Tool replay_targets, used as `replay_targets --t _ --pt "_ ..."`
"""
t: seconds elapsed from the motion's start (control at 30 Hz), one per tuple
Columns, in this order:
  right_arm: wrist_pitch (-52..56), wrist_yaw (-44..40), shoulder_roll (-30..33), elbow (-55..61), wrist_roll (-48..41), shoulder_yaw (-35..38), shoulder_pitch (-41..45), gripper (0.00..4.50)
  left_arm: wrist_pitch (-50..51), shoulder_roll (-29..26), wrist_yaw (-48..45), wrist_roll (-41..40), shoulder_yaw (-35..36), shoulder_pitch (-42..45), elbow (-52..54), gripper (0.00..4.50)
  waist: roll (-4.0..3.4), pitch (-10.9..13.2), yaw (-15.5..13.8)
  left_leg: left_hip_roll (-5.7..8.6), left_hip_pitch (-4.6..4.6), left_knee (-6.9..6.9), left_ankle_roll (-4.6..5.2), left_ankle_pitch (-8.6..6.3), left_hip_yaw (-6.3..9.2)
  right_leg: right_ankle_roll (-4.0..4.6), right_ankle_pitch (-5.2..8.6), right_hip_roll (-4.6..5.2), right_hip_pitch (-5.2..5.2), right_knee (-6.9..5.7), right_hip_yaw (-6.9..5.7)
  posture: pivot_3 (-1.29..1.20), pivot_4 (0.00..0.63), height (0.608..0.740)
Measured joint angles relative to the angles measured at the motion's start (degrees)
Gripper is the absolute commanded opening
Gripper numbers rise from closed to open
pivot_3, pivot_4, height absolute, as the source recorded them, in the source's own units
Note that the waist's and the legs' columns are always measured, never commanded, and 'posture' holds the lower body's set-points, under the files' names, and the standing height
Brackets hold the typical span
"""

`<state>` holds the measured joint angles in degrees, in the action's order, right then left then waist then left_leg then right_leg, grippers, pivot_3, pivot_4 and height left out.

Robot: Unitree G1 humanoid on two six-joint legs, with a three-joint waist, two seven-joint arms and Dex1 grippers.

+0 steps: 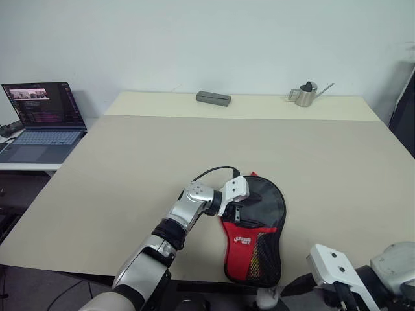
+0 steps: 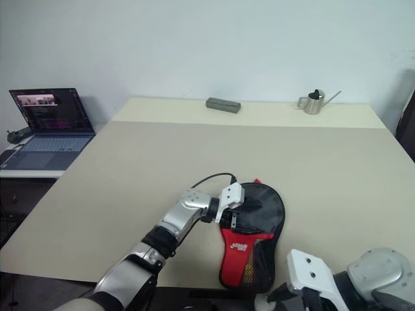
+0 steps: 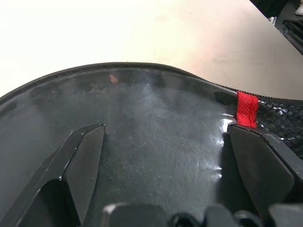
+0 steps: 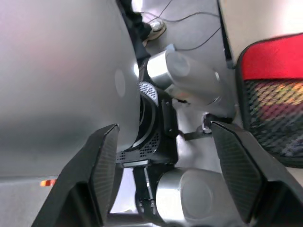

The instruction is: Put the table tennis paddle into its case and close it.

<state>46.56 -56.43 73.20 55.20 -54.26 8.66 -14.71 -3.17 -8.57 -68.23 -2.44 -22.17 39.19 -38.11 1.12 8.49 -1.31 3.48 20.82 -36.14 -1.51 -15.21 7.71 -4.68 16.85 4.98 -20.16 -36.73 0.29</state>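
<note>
Your right gripper (image 4: 163,165) has its jaws apart, holding nothing, low at the table's near edge. Your left gripper (image 1: 241,212) is spread wide, fingers (image 3: 85,161) resting flat on the case (image 1: 256,249), which lies on the table (image 1: 130,168). Beyond, a small watering can (image 1: 306,94) stands at the far edge.

- White logo printed on the red lower part of the case (image 1: 254,241), to the left of the mesh pocket; letters too small to make out.
- Lit laptop (image 1: 43,121) screen crowded with lines of text and a small picture at the top; none legible.
- No other lettering, number or sign readable on the table (image 1: 130,168) or elsewhere.
</note>
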Motion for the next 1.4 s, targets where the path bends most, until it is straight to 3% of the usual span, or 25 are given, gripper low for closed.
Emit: replay_targets --t 0.17,0.3,0.47,0.63,0.87,1.2,1.4 --pt "-0.27 -0.93 -1.94 -6.0 0.22 0.45 5.73 3.38 -0.01 0.23 -0.02 0.02 0.0 0.25 -0.46 4.5 0.04 -0.03 0.0 0.01 0.0 0.0 0.0 0.0 0.01 0.0 0.0 0.0 0.0 0.0 0.0 0.0 0.15 0.74" --pt "-1.71 2.43 -8.57 -13.36 2.64 -0.45 14.79 3.38 -0.02 0.29 -0.09 0.11 0.02 0.32 -0.5 4.5 0.06 -0.03 0.01 0.03 0.0 -0.02 0.0 0.0 0.0 0.0 0.0 0.01 0.0 -0.01 0.02 0.0 0.15 0.74" --pt "-2.74 5.57 -14.75 -19.13 5.92 -1.77 19.25 3.38 1.7 -1.11 -1.22 -0.21 0.21 -1.02 4.63 4.5 0.07 0.06 0.06 0.02 0.13 0.06 0.0 0.0 0.01 0.03 -0.01 -0.01 -0.21 -0.05 0.05 0.0 0.15 0.74" --pt "-5.57 5.6 -19.58 -24.05 9.75 -3.71 22.72 3.38 9.26 -8.08 -5.14 -4.5 2.27 -4.91 16.18 4.5 0.25 0.74 1.92 -0.07 0.33 0.1 -0.04 0.01 -0.09 0.39 -0.16 -0.12 -0.63 -0.21 0.27 0.0 0.15 0.74" --pt "-9.02 4.04 -25.06 -35.7 14.38 -5.75 28.95 3.38 18.27 -16.27 -6.04 -10.58 7.17 -9.19 29.4 4.5 0.04 1.2 1.55 0.0 1.11 -0.25 -0.2 0.13 -0.05 0.57 -0.3 -0.08 -1.31 -0.35 0.22 0.0 0.15 0.74" --pt "-19.75 -5.4 -28.96 -57.11 22.17 -7.76 40.43 3.38 27.34 -25.34 7.14 -16.08 23.79 -21.05 45.24 4.5 -0.02 1.81 1.77 -0.04 1.13 -0.24 -0.21 0.13 -0.13 0.62 -0.32 -0.09 -1.44 -0.38 0.3 0.0 0.15 0.74" --pt "-25.87 -12.35 -28.51 -72.84 27.45 -8.31 48.3 3.38 30.08 -27.7 11.45 -18.15 27.27 -25.1 53.39 4.5 -0.03 1.86 1.51 0.01 1.17 -0.25 -0.26 0.16 -0.2 0.63 -0.33 -0.05 -1.46 -0.35 0.34 0.0 0.15 0.74"
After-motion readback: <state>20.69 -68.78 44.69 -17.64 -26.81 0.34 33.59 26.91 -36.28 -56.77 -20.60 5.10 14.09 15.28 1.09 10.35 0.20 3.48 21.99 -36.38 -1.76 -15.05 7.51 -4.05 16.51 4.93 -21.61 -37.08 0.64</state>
